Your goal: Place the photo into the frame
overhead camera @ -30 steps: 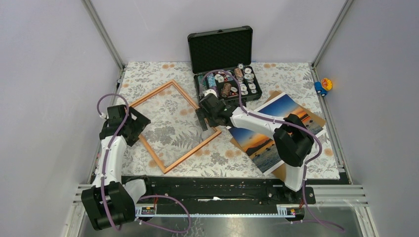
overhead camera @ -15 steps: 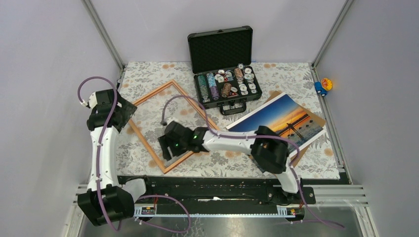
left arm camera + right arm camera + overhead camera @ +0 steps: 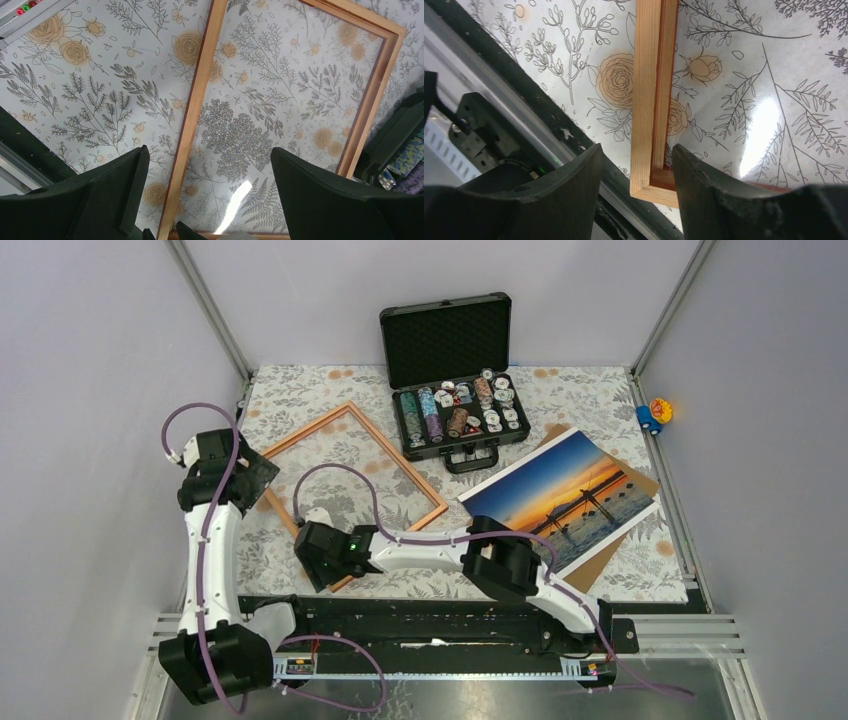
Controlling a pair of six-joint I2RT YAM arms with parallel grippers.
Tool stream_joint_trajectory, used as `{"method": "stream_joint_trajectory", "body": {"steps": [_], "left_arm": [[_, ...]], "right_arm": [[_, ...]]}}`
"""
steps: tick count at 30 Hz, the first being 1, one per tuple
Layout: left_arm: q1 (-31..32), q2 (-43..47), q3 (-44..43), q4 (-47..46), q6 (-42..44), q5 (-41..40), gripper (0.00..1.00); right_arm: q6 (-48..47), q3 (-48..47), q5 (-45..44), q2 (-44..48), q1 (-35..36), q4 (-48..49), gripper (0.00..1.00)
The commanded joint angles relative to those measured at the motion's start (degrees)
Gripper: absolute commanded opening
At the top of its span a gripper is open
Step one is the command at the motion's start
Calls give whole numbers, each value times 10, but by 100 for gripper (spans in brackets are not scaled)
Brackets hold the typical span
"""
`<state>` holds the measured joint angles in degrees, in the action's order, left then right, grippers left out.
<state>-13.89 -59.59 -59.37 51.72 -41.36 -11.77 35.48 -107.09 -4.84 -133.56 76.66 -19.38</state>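
wooden frame straddled at its near corner

orange-brown and thin, the frame (image 3: 398, 454) lies flat and empty on the floral tabletop (image 3: 600, 390), turned like a diamond. the right hand (image 3: 635, 152) sits low over the frame's corner nearest the arm bases. its two dark fingers (image 3: 574, 175) stand apart, one on each side of the rail. the inner finger is right against the rail's inside edge, while a strip of cloth shows between the outer finger and the wood, so nothing is clamped. the left hand (image 3: 209, 152) hangs above the frame's left side with its fingers spread wide, the left rail running between them below and holding nothing. the photo (image 3: 560, 498), sunset side up, lies well to the right of the frame on a brown cardboard board (image 3: 592, 573), apart from both hands. a black case (image 3: 450, 340) of chips stands open just beyond the frame's far right side.
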Motion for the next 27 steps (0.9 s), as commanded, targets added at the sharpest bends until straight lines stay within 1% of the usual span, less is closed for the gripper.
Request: {"method": "stream_joint_trajectory", "body": {"steps": [1,3,8,11,13,16,18,22,24,26,27], "left_arm": [[0,20,2,-6,9,-1,99],[0,20,4,-6,9,-3,99],[0,10,1,-8,14,13,99],[0,1,-9,-7,19,20,99],[0,-1,-10,-9,16,21,99],[-1,-4,-2,-21,12,39,99],[0,-9,2,-23,8,50,99],[-1,-17,21,-45,21,65,99],[-1,-25,25,-47,31,71,99],[-4,-30,33,-53,41,82,99],[-11,-30,41,-62,48,106,99]], "right_arm": [[-8,-53,-50,-25,10,-53,57],[-13,-75,-53,-38,12,-72,54],[-19,-159,-80,-88,20,-140,54],[-19,-190,-108,-105,24,-175,53],[-20,-197,-116,-110,25,-183,47],[-30,-205,-108,-113,25,-185,42],[-42,-199,-100,-103,25,-174,35],[-69,-150,-93,-51,25,-96,13],[-81,-134,-92,-26,24,-67,5],[-88,-115,-94,0,20,-41,0],[-89,-101,-88,15,16,-26,0]]}}
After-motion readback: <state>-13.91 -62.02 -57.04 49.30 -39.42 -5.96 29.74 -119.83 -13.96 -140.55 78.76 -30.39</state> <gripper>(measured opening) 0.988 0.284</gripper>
